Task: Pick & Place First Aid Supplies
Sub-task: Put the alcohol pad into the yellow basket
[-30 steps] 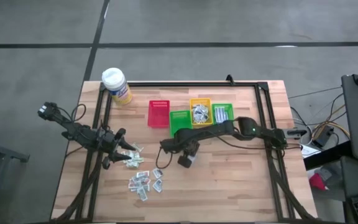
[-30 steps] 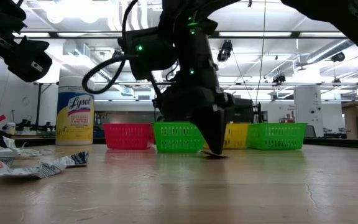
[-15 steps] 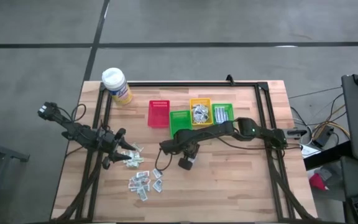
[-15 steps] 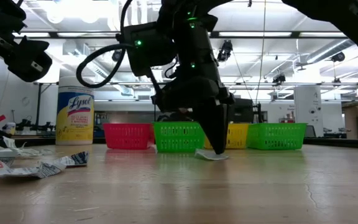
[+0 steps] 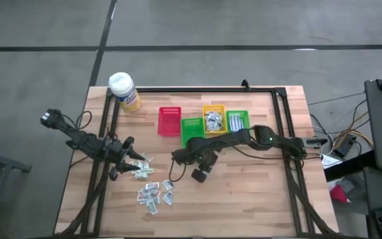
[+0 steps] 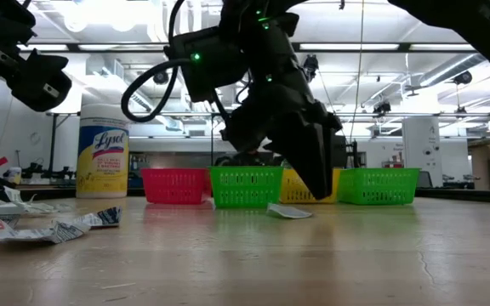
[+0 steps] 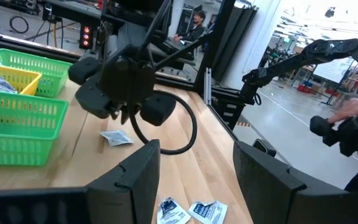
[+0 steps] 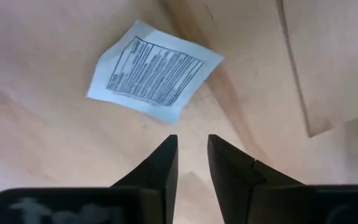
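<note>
The right gripper [image 6: 317,183] hangs over the middle of the counter [image 5: 244,192], just in front of the row of small bins, with its jaws slightly spread and nothing between them. Its fingers [image 8: 160,168] point down at the wood, and one white printed packet [image 8: 154,71] lies flat on the counter just beyond their tips, apart from them. In the low view the same packet [image 6: 289,211] rests on the wood in front of the near green bin [image 6: 245,187], below and beside the raised gripper.

The left gripper [image 5: 119,164] is raised near the counter's left edge with its jaws spread wide and empty. Right beside it lies a loose heap of first aid supplies [image 5: 141,171], and a second scatter of packets [image 5: 154,194] lies closer to the front edge. Two of these packets [image 7: 191,211] show just ahead of the left fingers [image 7: 135,180].

Toward the back edge stand a red bin [image 5: 170,121], the green one [image 5: 191,129], a yellow bin [image 5: 213,109] holding silvery wrappers [image 5: 213,121], and a second green bin [image 5: 237,114] holding white strips [image 5: 235,123]. A yellow bottle with a white cap [image 5: 124,91] stands at the back left corner. A person [image 7: 194,22] is in the room beyond the counter.
</note>
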Controlling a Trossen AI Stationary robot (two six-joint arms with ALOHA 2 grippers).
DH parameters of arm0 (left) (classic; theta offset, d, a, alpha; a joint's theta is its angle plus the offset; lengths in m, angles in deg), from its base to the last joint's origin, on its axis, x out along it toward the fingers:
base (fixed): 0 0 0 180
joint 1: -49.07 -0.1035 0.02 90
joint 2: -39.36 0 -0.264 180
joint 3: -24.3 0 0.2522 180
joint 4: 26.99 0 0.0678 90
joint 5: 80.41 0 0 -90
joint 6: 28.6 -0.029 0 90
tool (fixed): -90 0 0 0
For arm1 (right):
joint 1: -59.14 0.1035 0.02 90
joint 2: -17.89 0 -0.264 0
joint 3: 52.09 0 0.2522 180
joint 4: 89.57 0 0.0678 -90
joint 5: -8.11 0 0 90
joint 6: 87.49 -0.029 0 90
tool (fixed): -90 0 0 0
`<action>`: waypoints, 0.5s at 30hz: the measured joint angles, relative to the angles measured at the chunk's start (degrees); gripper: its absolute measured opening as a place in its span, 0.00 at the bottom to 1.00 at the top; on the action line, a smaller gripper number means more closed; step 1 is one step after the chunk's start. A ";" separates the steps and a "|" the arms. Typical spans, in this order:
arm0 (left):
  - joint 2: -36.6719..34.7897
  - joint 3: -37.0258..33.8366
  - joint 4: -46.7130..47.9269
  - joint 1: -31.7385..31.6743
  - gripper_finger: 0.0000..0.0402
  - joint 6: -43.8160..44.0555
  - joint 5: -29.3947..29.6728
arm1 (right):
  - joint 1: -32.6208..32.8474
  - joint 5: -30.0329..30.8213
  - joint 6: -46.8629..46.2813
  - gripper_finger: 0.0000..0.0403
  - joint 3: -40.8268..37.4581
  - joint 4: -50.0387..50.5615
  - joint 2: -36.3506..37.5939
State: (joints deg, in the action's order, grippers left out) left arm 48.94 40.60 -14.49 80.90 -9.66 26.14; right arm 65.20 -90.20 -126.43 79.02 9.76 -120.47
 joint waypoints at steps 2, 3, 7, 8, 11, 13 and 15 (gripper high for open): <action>-0.01 0.00 0.00 0.01 0.49 -0.02 0.00 | 0.05 -0.70 -3.33 0.23 0.05 0.04 0.02; 0.00 0.00 0.00 0.00 0.49 -0.03 0.00 | 0.05 -0.79 -4.89 0.23 0.05 0.02 0.02; -0.01 0.00 0.00 0.01 0.49 -0.07 0.03 | 0.02 -0.86 -10.17 0.25 0.05 -0.15 0.02; 0.00 0.00 0.00 0.00 0.49 -0.07 0.03 | 0.02 -0.86 -11.21 0.26 0.05 -0.26 0.02; 0.00 0.00 0.00 0.00 0.49 -0.40 0.03 | 0.02 -0.93 -14.01 0.27 0.05 -0.85 0.02; 0.00 0.00 0.00 0.02 0.49 -0.96 0.03 | 0.02 -0.92 -15.36 0.28 0.05 -0.88 0.02; -0.01 0.00 0.00 0.00 0.49 -1.03 0.03 | 0.02 -0.92 -16.73 0.29 0.05 -0.94 0.02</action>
State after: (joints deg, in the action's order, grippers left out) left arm 48.93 40.60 -14.49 80.90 -10.68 26.17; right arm 65.23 -91.13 -143.16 79.08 8.82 -120.45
